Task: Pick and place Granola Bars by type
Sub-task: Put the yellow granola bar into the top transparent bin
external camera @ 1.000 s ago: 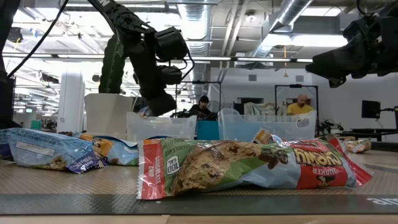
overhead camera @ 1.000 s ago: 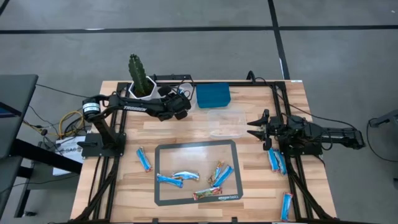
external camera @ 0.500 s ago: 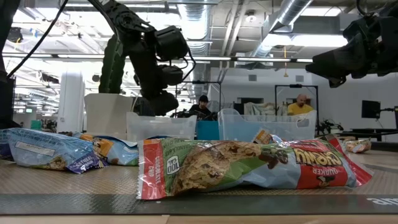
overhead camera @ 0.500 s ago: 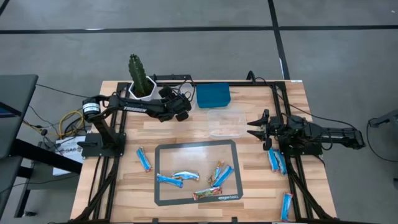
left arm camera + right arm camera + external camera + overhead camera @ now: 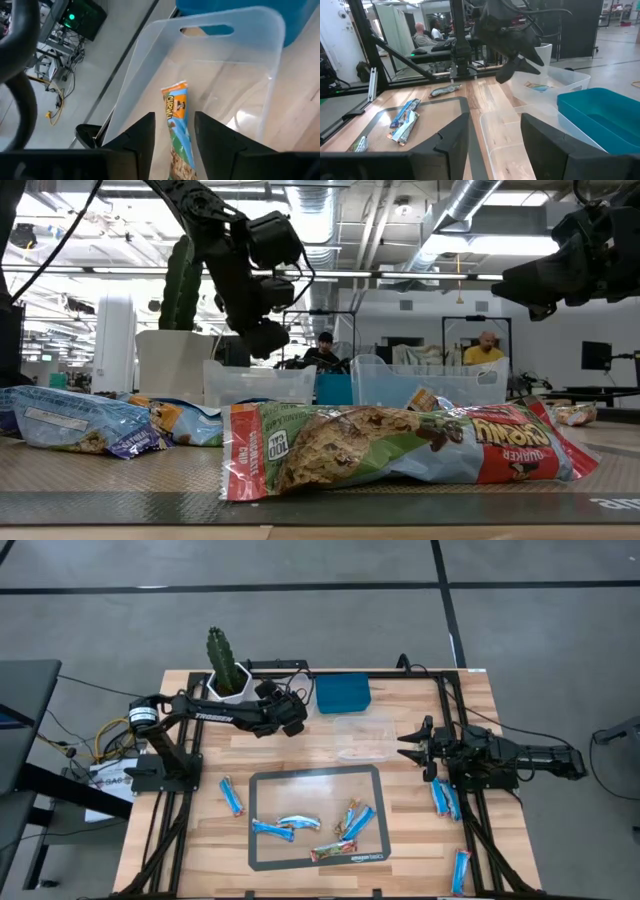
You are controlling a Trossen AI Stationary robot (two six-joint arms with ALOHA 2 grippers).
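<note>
My left gripper (image 5: 294,722) hangs open over a clear plastic tub (image 5: 150,65) at the far middle of the table, left of the blue bin (image 5: 343,693). A Granola Bar in a blue and brown wrapper (image 5: 176,111) lies flat on the tub's floor, below the gap between the fingers and apart from them; the right wrist view shows it too (image 5: 538,87). Several more bars, blue, brown and red-multicoloured, lie on the dark mat (image 5: 262,780), the red one nearest in the low view (image 5: 400,445). My right gripper (image 5: 408,747) waits open at the table's right.
One more clear tub stands between the blue bin and my right gripper. A cactus in a white pot (image 5: 226,670) stands at the far left behind my left arm. Loose blue bars lie left of the mat (image 5: 231,796) and along the right edge (image 5: 444,798).
My left gripper has opened above the clear tub; in the low view its fingertips stand wider apart and a little higher than a second ago. My right arm has kept still.
</note>
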